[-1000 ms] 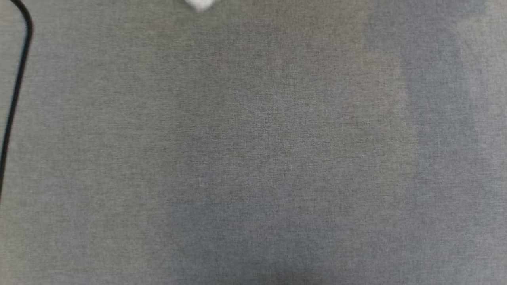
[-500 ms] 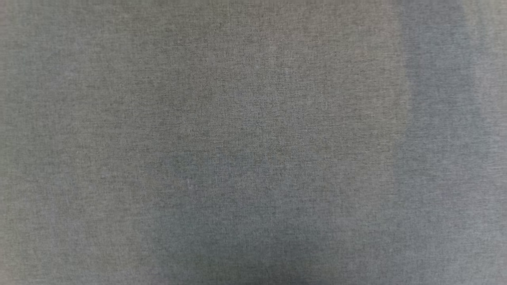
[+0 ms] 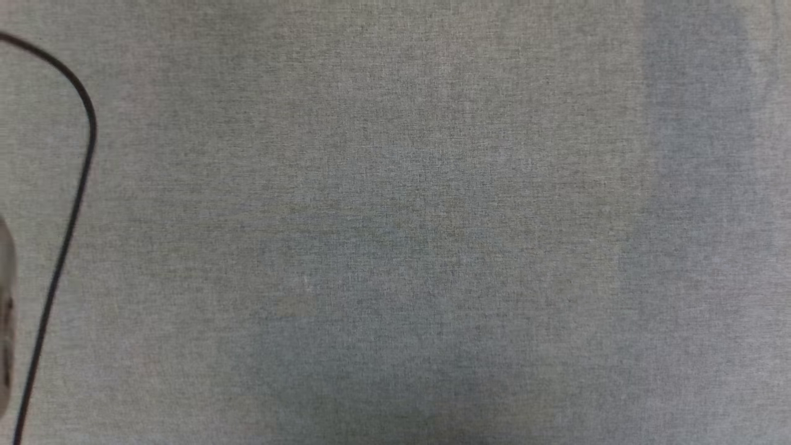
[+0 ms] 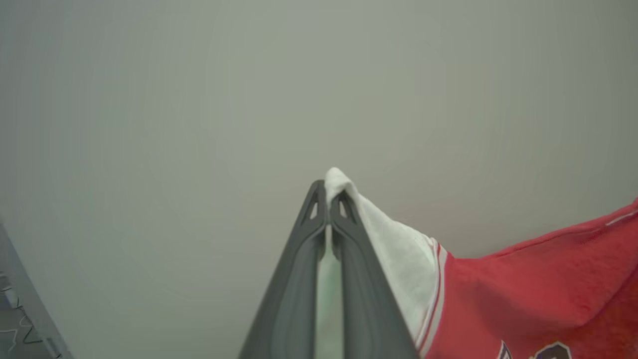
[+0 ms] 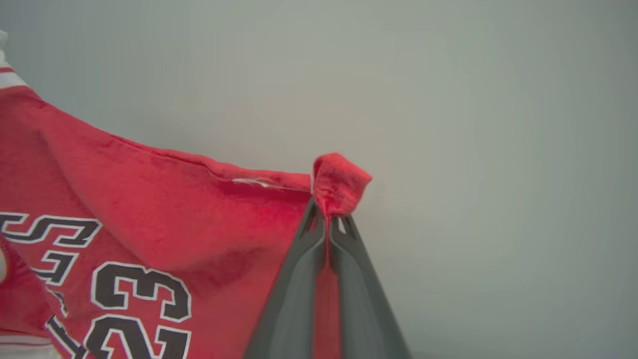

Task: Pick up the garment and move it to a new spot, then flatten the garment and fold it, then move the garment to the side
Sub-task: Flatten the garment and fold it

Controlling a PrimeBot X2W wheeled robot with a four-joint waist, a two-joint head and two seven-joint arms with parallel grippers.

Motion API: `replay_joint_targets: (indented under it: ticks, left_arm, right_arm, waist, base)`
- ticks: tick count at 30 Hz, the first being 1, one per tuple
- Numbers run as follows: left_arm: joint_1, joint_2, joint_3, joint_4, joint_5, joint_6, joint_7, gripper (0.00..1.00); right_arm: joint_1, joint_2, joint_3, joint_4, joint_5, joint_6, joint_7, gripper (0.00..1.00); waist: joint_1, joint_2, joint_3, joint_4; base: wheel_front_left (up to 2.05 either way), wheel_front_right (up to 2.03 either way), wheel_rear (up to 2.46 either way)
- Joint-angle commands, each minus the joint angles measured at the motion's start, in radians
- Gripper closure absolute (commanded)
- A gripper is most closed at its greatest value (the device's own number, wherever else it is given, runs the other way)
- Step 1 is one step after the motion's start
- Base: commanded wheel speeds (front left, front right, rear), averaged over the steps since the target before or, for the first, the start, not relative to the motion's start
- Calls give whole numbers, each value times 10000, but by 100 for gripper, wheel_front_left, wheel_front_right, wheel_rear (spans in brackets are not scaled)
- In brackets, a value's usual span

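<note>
Left fingers [image 4: 299,279] clamped tight on white sleeve tip; right fingers [image 5: 294,289] clamped tight on red corner. Garment [image 5: 149,209] sags between both pairs, print showing. Best: spread pairs evenly, tension top edge, lower flat onto grey bench [image 3: 395,185] beyond, avoiding cable [image 3: 74,204].

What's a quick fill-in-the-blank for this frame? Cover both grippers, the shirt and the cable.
1. The left gripper is shut on a ____ sleeve of the shirt.
2. The right gripper pinches a ____ fold of the shirt.
3. The printed number on the shirt is ____.
4. The cable in the head view is ____.

Missing words: white; red; 23; black.
</note>
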Motion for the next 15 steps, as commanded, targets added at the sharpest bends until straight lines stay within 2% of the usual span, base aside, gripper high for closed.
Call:
replay_joint_targets:
  ticks: [1,7,15]
  left_arm:
    - [487,37,-19,55,-80,-20,-119,100]
    - [1972,14,88,134,-178,-22,-222,100]
    - [5313,-245,1011,-1275,-179,-26,-229,100]
  right_arm:
    - [461,9,98,-44,184,-7,-103,100]
    - [2057,-3,783,-618,702,-7,-187,100]
    - [4393,-616,1547,-1829,1412,-7,-200,100]
  waist:
    - [-1,0,-206,32]
    - [-1,0,-801,57]
    - [-1,0,-1987,279]
  base:
    - [0,0,0]
    - [0,0,0]
    - [0,0,0]
